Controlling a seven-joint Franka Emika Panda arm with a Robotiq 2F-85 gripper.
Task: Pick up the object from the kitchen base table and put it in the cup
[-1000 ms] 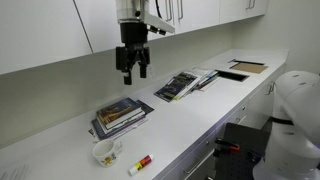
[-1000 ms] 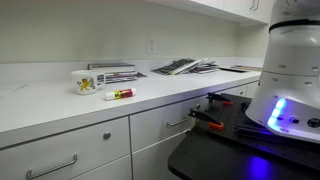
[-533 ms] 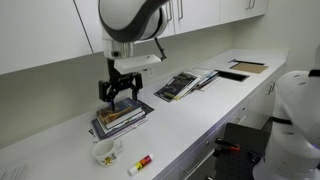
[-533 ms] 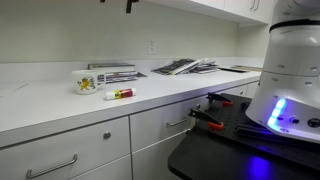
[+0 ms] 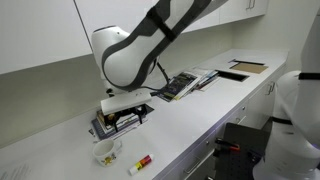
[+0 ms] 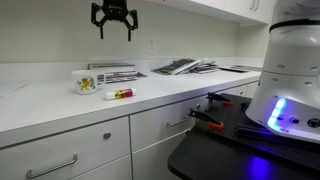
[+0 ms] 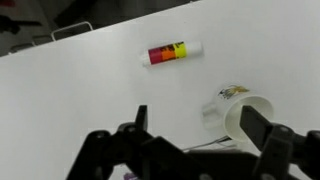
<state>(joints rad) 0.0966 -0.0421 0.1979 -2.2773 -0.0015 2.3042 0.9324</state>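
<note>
1. The fingers (image 7: 268,145) are spread wide with nothing between them. The gripper (image 6: 115,28) hangs in the air, well above the counter and touching nothing.
2. The object (image 7: 168,52) lies flat on the kitchen base table (image 7: 60,100), its red and yellow sections facing up. In the wrist view it sits at about 12 o'clock from the gripper.
3. The cup (image 7: 248,115) stands upright near the object, at about 4 o'clock from it in the wrist view. The two do not touch.
4. In an exterior view, a stack of books (image 6: 112,70) lies just beyond the cup, at about 1 o'clock from it.
5. A second, fanned pile of books (image 6: 185,67) lies farther along the counter, at about 3 o'clock from the first stack and well apart from the cup.
6. In an exterior view, the arm (image 5: 130,55) bends down over the first stack.
</note>
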